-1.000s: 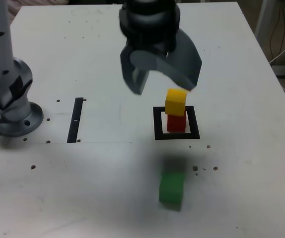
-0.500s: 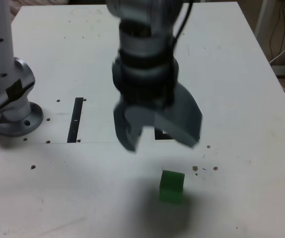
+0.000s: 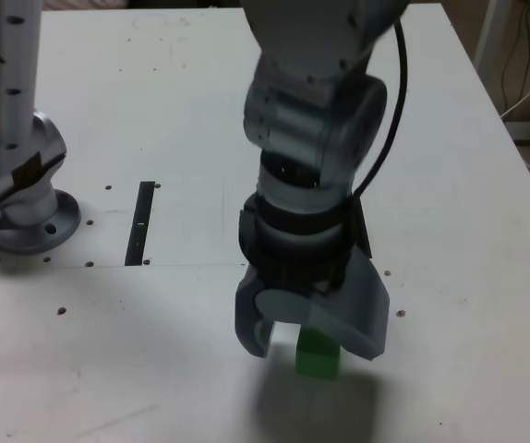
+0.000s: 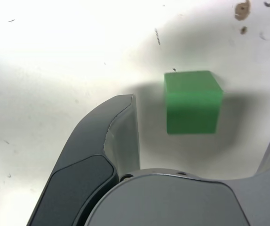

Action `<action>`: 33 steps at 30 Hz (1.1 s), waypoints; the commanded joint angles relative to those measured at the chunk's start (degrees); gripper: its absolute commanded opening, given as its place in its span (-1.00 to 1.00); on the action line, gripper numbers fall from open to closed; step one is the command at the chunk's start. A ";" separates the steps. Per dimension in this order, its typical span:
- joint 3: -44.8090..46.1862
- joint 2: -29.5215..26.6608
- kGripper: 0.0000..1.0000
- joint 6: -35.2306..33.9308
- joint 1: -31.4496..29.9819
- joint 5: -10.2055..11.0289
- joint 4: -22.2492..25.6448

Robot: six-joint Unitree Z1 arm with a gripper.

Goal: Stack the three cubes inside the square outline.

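My gripper [image 3: 304, 340] is dark grey, its fingers [image 4: 107, 141] a matte slate with a lighter grey edge. The cube [image 4: 192, 100] is plain green, unpatterned. The table [image 3: 468, 185] is white, flecked with small brown specks. A black strip [image 3: 142, 222] lies on it. My base [image 3: 20, 198] is silver-grey with black holes.

Matt green cube [image 4: 191, 101], smooth grey plastic-looking pincer [image 4: 201, 141], speckled matt white table [image 3: 487, 185].
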 commanded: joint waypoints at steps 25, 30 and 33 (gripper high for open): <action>-3.70 5.38 0.46 1.47 1.78 0.44 1.76; -3.44 5.40 0.42 1.48 1.77 0.93 1.70; -3.14 5.49 0.37 1.48 1.77 0.91 1.54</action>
